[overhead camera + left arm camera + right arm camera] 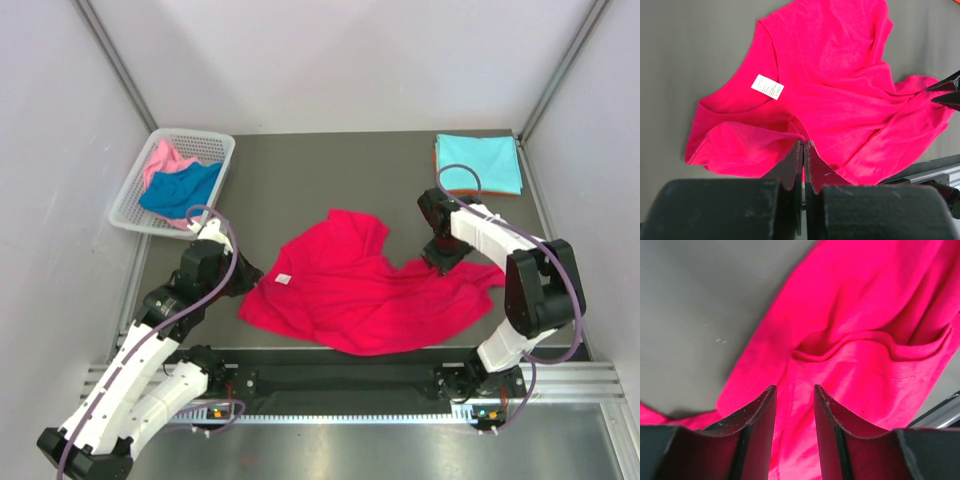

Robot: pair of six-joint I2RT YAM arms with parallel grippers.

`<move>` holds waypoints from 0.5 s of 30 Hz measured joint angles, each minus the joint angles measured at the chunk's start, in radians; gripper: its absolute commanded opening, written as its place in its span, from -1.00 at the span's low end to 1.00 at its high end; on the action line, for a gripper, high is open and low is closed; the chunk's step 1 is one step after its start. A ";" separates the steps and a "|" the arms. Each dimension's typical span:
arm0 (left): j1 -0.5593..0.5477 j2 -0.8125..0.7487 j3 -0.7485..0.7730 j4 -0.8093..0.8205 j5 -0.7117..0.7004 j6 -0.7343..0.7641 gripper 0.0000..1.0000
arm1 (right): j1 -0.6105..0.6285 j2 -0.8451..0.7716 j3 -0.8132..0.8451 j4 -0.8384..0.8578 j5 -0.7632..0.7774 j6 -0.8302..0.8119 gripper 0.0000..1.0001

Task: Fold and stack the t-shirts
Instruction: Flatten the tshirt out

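Note:
The crimson red t-shirt (370, 290) lies crumpled across the middle of the table, its white label (767, 87) facing up near the collar. High above the shirt's left edge my left gripper (804, 144) is shut and empty. My right gripper (794, 387) stands open over the shirt's right part (865, 365), low over a rumpled hem, with red cloth showing between its fingers. A folded light turquoise t-shirt (479, 162) rests on an orange one (462, 190) at the back right. Pink (162, 158) and royal blue (180, 190) t-shirts lie in the basket.
The white lattice basket (222, 150) stands at the back left corner of the dark mat. Grey walls close in the table on three sides. A metal rail (350, 385) runs along the near edge between the arm bases.

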 measured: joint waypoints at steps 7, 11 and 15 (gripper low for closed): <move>0.000 -0.008 0.000 0.000 0.000 0.007 -1.00 | 0.000 0.006 -0.016 0.003 0.042 0.044 -0.30; 0.000 -0.008 0.000 0.000 0.000 0.008 -1.00 | -0.002 0.021 -0.017 0.011 0.054 0.057 -0.30; 0.000 -0.008 0.000 0.000 0.000 0.008 -1.00 | -0.010 0.029 -0.024 0.038 0.055 0.062 -0.30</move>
